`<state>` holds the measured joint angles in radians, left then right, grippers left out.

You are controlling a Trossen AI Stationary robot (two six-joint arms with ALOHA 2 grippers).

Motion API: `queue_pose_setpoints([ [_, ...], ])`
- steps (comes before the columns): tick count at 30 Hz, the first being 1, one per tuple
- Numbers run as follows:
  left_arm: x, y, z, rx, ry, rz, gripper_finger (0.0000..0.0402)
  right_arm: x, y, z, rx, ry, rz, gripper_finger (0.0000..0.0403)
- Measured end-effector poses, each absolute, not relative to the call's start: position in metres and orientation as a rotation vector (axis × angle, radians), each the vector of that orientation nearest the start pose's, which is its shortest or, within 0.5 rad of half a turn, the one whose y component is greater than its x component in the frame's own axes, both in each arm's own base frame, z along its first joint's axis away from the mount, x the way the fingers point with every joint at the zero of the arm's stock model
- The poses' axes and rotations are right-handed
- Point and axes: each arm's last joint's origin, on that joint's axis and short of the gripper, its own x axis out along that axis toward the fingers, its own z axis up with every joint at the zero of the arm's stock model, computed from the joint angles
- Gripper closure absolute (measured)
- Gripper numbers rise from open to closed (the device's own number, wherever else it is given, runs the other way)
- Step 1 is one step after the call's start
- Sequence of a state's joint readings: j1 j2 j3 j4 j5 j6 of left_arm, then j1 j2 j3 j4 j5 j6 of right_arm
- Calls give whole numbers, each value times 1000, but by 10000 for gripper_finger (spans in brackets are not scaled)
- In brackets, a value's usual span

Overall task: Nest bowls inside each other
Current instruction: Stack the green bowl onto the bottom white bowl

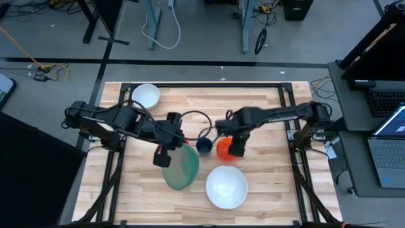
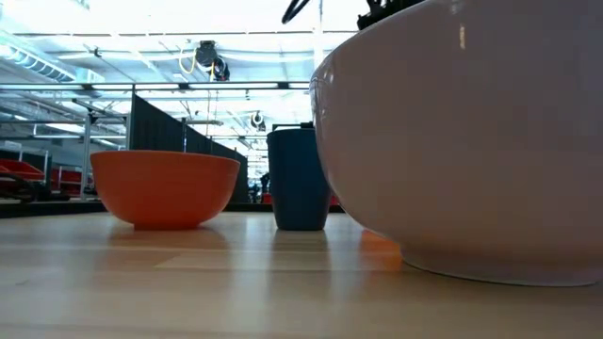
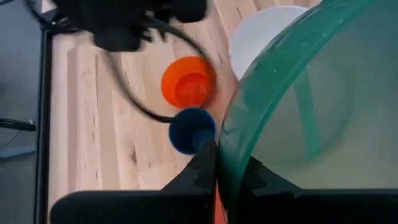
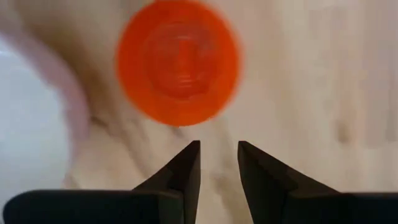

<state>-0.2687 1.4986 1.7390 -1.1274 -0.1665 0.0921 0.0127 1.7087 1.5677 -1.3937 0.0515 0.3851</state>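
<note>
**High view: green bowl gripped, orange bowl beneath the right gripper**

High view first, from the near edge of the table [image 1: 266,114] outward: we see the large white bowl [image 1: 226,187] standing closest, alone on the wood. Just beside it, toward the left arm, the large green bowl [image 1: 181,167] is tilted, and the left gripper [image 1: 163,156] is clamped tight on its rim. In the left wrist view we see that rim pinched between the two dark fingers [image 3: 198,169].

Farther back, the small orange bowl [image 1: 225,148] sits on the table with the tiny dark blue cup [image 1: 204,146] just beside it. The right gripper [image 1: 235,148] hangs over the orange bowl. In the right wrist view we see its fingers [image 4: 185,167] parted by a narrow gap with nothing between them, and the orange bowl lies beyond the tips.

Farthest away, near the back left corner, we find the small white bowl [image 1: 146,96], well apart from the rest.
</note>
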Motion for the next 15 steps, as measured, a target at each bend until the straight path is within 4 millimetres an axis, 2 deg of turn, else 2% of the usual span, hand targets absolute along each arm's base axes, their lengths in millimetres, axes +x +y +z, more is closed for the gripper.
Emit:
queue_pose_setpoints([
  [3, 279, -73, 408, 272, 850, -146, 402, 299, -17, 309, 264, 1434, -428, 312],
  [10, 304, -81, 405, 235, 746, -192, 402, 261, -57, 343, 302, 1317, -615, 312],
  [15, 327, -86, 397, 232, 679, -213, 402, 240, -70, 360, 331, 1242, -658, 312],
])
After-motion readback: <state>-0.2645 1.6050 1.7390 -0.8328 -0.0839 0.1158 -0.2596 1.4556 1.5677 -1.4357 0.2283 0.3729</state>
